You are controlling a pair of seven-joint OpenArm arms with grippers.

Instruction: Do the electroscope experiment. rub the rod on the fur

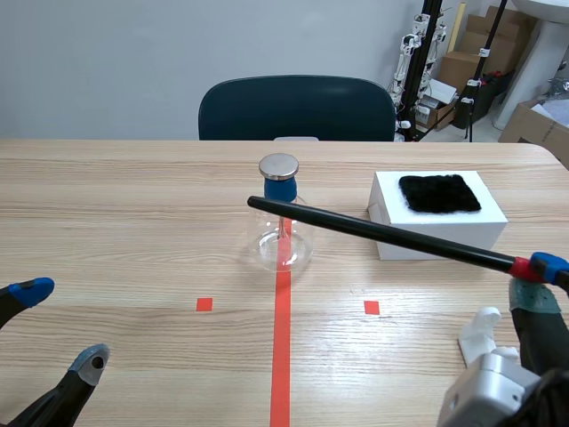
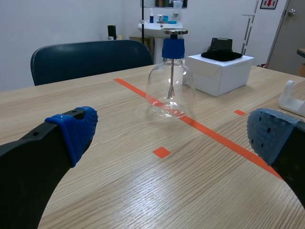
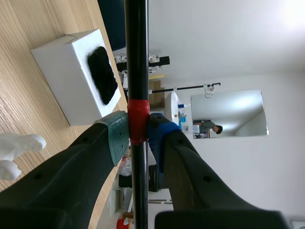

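At the near left, the left hand (image 1: 60, 325) rests low over the surface (image 1: 133, 222), released, its fingers spread wide and holding nothing. On the red centre line stands the electroscope (image 1: 283, 236), a clear glass flask with a blue stopper and a metal disc on top. It looks fragile and easy to tip.

The black rod (image 1: 382, 233) slants from just in front of the stopper, rightward and nearer, down to the right hand (image 1: 538, 280). It appears stiff, light and smooth, so it would probably rub firmly, yet could twist or slide in soft pads. Its length makes the far tip swing wide close to the glass.

The fur (image 1: 439, 193), a soft black patch, lies on top of a white box (image 1: 444, 231) at the right. It seems loose and may drag along with a stroke.

The right hand is clenched on the rod at its red tape band, near the rod's end. That seems a sound place to hold, leaving the long bare shaft free for the fur. The hand is raised at the near right, beside a white stand (image 1: 484, 338).
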